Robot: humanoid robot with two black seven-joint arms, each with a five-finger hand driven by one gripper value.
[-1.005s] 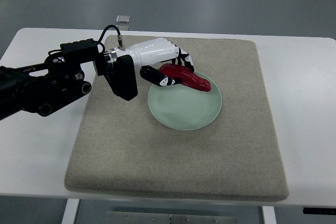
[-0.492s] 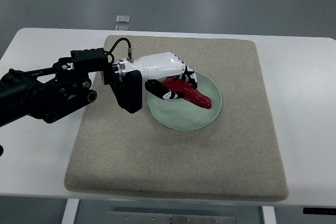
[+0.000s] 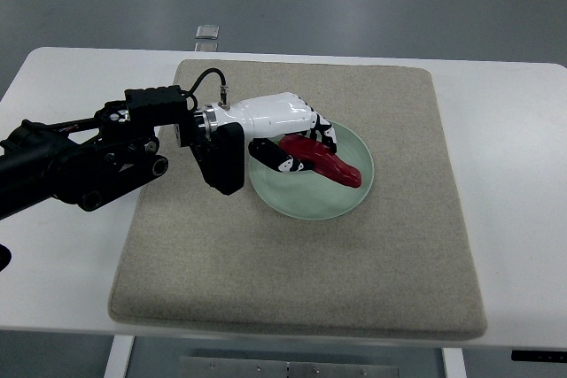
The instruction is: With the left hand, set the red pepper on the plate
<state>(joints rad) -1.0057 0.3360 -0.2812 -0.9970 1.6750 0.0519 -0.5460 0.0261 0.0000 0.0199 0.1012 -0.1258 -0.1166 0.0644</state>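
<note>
A long red pepper (image 3: 326,160) lies across the pale green plate (image 3: 310,203) on the beige mat. My left hand (image 3: 297,143), white with black finger joints, reaches in from the left over the plate's left rim. Its fingers stay curled around the pepper's stem end, thumb below and the others above. The pepper's tip points right and looks low on the plate; whether it rests on the plate surface I cannot tell. The right hand does not show.
A beige mat (image 3: 354,289) covers most of the white table (image 3: 514,174). A small clear object (image 3: 208,32) sits at the table's far edge. The black forearm (image 3: 89,157) lies across the mat's left side.
The left hand has moved down and slightly right with the pepper, bringing it from the plate's far rim in over the plate's middle. The grasp has stayed the same.
</note>
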